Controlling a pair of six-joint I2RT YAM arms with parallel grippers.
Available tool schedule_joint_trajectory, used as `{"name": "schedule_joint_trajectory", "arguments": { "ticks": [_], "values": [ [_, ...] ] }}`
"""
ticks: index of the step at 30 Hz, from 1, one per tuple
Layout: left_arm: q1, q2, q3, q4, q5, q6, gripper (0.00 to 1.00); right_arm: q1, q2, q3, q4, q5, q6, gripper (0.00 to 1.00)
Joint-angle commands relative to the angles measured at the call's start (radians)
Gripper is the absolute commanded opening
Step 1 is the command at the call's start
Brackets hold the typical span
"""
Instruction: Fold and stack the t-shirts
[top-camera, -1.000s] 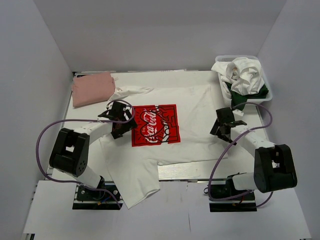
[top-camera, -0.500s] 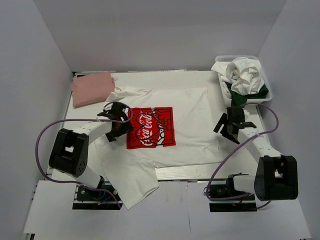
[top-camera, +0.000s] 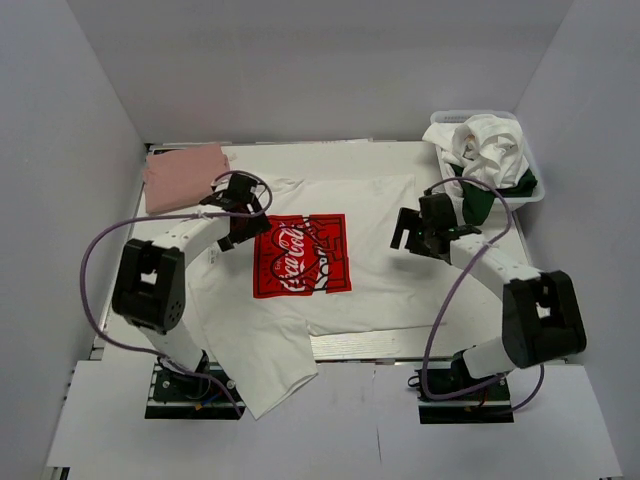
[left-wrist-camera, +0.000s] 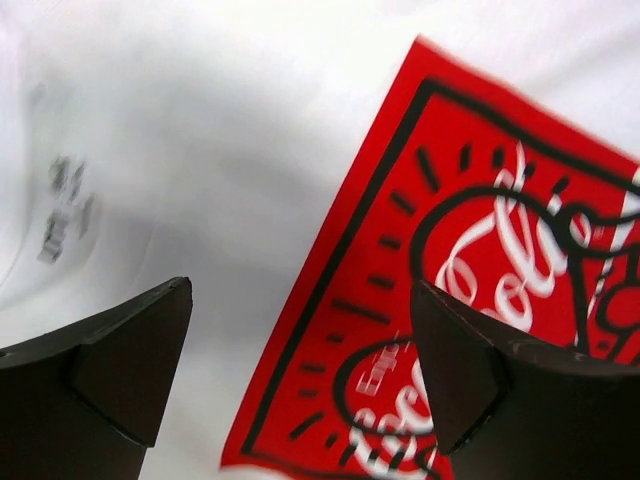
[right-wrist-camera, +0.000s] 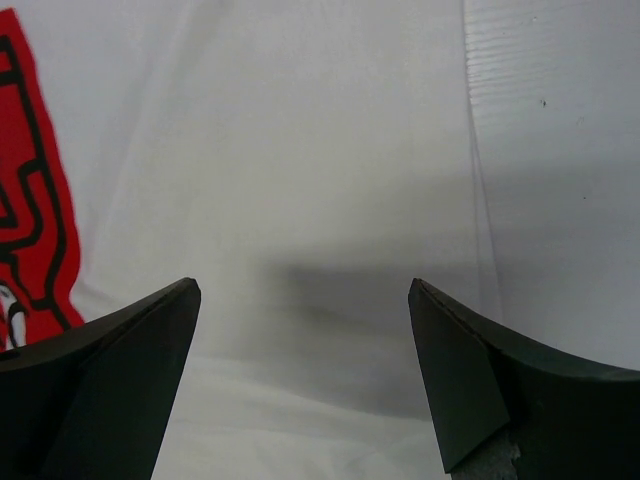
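Top: I see the left pincer (top-camera: 238, 232) spread over the large white cloth tee (top-camera: 380, 215), with its red square Coca-Cola print (top-camera: 302, 255) just beside. The right pincer (top-camera: 403, 230) is spread over the tee's other side.
Left wrist: print edge (left-wrist-camera: 480, 280) between the fingers.
Right wrist: plain tee cloth (right-wrist-camera: 300, 150) under the spread fingers.

- The big white tee (top-camera: 385, 215) lies spread out, front up, across the middle of the top view. The right half is fairly smooth and the left half is wrinkled.
- Its print (top-camera: 302, 255) is a red square with white Coca-Cola script and black lines, just left of centre and slightly tilted.
- One sleeve reaches toward the upper left, and the lower-left part trails down toward the bottom of the frame.
- The pink tee (top-camera: 183, 176) is a folded, flat salmon rectangle in the upper left, just beside that sleeve.
- The white tees (top-camera: 485, 145) are crumpled in a heap in the upper right.
- The green tee (top-camera: 478, 205) is dark and bunched, showing under and below that heap.
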Motion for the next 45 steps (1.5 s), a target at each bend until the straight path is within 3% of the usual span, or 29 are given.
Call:
{"name": "schedule_joint_trajectory", "arguments": {
  "ticks": [1, 10, 13, 17, 21, 26, 30, 33, 34, 36, 39, 42, 45],
  "values": [
    [0.01, 0.123, 0.093, 0.015, -0.014, 0.043, 1.0, 0.009, 0.113, 0.065, 0.051, 0.077, -0.011, 0.9],
    [0.01, 0.536, 0.514, -0.092, -0.017, 0.114, 1.0, -0.006, 0.403, 0.255, 0.03, 0.037, 0.047, 0.9],
    [0.001, 0.726, 0.752, -0.185, -0.028, 0.147, 1.0, -0.025, 0.503, 0.307, -0.016, 0.092, 0.085, 0.9],
    [0.015, 0.956, 1.151, -0.295, 0.06, 0.181, 1.0, -0.068, 0.605, 0.443, -0.09, 0.14, 0.105, 0.9],
    [0.024, 1.001, 1.237, -0.272, 0.102, 0.194, 1.0, -0.08, 0.644, 0.583, -0.075, 0.067, 0.032, 0.9],
    [0.01, 0.833, 1.167, -0.229, 0.136, 0.236, 1.0, -0.049, 0.574, 0.651, -0.105, 0.017, -0.1, 0.9],
    [-0.01, 0.613, 1.069, -0.273, 0.108, 0.247, 1.0, 0.009, 0.372, 0.602, -0.105, 0.051, -0.137, 0.9],
    [-0.019, 0.316, 0.749, -0.212, 0.092, 0.188, 1.0, 0.04, 0.244, 0.417, -0.044, 0.063, -0.105, 0.9],
    [-0.028, 0.233, 0.541, -0.185, 0.041, 0.145, 1.0, 0.043, 0.156, 0.38, -0.032, 0.071, -0.094, 0.9],
    [-0.037, 0.006, 0.283, -0.19, 0.027, 0.096, 1.0, 0.046, 0.101, 0.234, 0.002, 0.097, -0.027, 0.9],
    [-0.05, -0.227, 0.046, -0.261, 0.013, -0.093, 1.0, 0.046, -0.012, 0.093, 0.027, 0.132, 0.041, 0.9],
    [-0.059, -0.341, -0.274, -0.266, 0.149, -0.181, 1.0, 0.037, -0.104, 0.031, 0.054, 0.157, 0.09, 0.9],
    [-0.08, -0.396, -0.411, -0.284, 0.285, -0.217, 1.0, 0.037, -0.138, 0.028, 0.069, 0.151, 0.136, 0.9]
  ]
}}
